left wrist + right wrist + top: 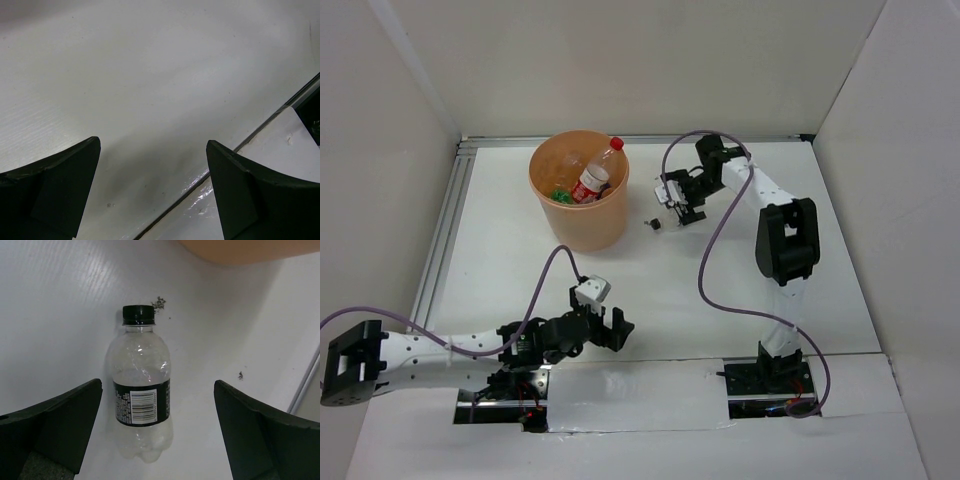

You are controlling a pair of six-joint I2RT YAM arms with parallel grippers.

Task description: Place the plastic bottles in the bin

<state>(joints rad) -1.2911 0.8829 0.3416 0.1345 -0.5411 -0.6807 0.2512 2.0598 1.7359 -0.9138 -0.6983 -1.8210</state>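
The right hand hangs wide open and empty. Its 2 fingers straddle, without touching, a clear black-capped bottle lying flat on the tabletop. In the wrist view the bottle's long axis runs 6 to 12 o'clock, with the cap at 12, toward the orange bin. Dark specks sit beside the cap. From above, the bin stands at 9 o'clock of that hand. It holds a red-capped bottle, cap tilted to 1 o'clock, and a green bottle. The left hand is spread open, empty, low over the tabletop.
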